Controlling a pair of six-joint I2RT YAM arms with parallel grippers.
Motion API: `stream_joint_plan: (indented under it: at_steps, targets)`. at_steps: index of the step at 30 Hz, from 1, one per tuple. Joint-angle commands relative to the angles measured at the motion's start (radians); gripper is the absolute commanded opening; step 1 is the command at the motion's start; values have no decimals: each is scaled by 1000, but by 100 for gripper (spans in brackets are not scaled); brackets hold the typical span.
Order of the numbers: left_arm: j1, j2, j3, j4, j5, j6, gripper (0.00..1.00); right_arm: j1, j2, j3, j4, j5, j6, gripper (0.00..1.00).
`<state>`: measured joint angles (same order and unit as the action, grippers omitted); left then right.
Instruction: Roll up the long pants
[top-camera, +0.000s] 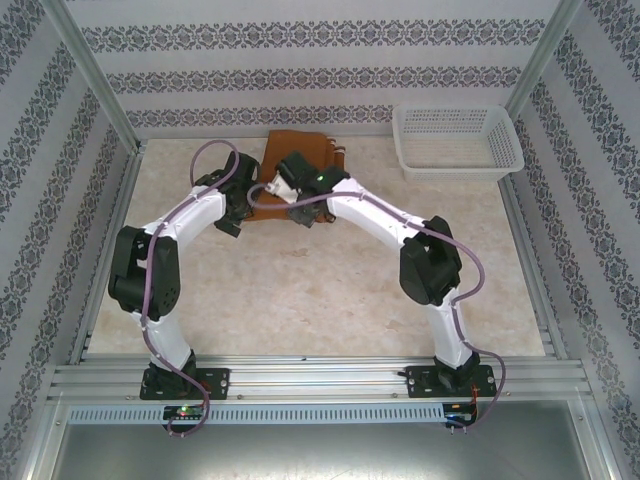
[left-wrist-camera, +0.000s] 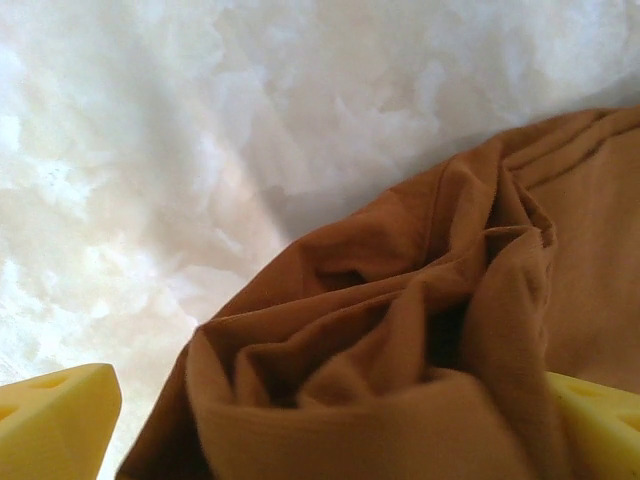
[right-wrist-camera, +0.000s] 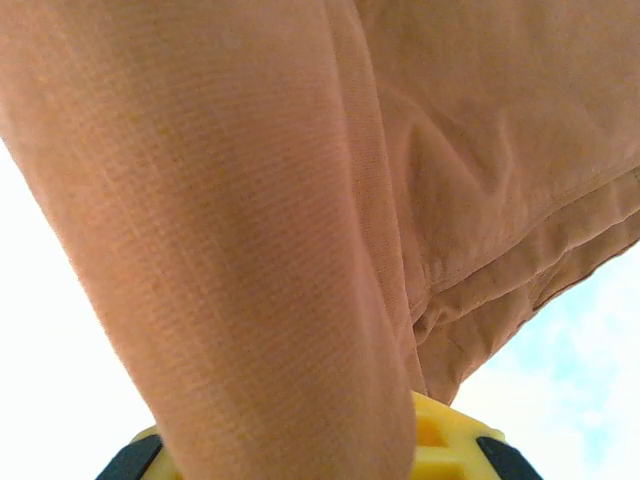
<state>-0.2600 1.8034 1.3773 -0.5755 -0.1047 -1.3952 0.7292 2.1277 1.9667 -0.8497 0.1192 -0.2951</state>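
Overhead, the pale marbled tabletop (top-camera: 300, 290) spreads between patterned walls, with a white mesh basket (top-camera: 455, 168) standing at its far right corner. The long pants (top-camera: 310, 148), rust-brown, lie bunched at the far middle of the tabletop, well apart from the basket, and both arms reach in over their near edge. The left end effector (top-camera: 234, 218) sits at the garment's left side. Its wrist view shows it released, its yellow fingers (left-wrist-camera: 60, 415) spread wide at the frame's lower corners and a crumpled heap of folds lying between them on the tabletop. The right end effector (top-camera: 300, 212) is at the near edge of the cloth, and its wrist view shows it clenched on a fold of the pants, which rises from between the yellow pads (right-wrist-camera: 445, 440) and drapes close across the lens.
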Motion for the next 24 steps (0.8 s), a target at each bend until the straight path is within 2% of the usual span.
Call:
stream_joint_plan:
  at_steps: [1, 6, 11, 14, 17, 18, 21, 22, 23, 24]
  targets:
    - [1, -43, 22, -26, 4, 15, 100, -22, 51, 120, -173, -292, 144, 0]
    - [0, -56, 28, -30, -6, 16, 100, -56, 140, 246, -300, -490, 198, 0]
    - [-2, -58, 58, -37, 3, 25, 100, -86, 224, 245, -370, -671, 238, 0]
    - [-2, -62, 65, -31, 7, 24, 100, -107, 278, 227, -403, -753, 252, 0]
    - [-1, -56, 74, -24, 17, 25, 100, -118, 314, 206, -423, -770, 250, 0]
    - [-1, -51, 80, -22, 24, 25, 94, -119, 317, 199, -422, -767, 249, 0]
    - [-4, -27, 85, 4, 64, 13, 40, -121, 327, 178, -402, -726, 264, 0]
    - [-4, -18, 82, 23, 86, 8, 17, -122, 330, 172, -393, -719, 267, 0]
    - [-8, -4, 82, 43, 109, 3, 3, -123, 335, 170, -388, -720, 273, 0]
    - [-11, 9, 85, 58, 129, -3, 0, -126, 341, 173, -385, -717, 278, 0]
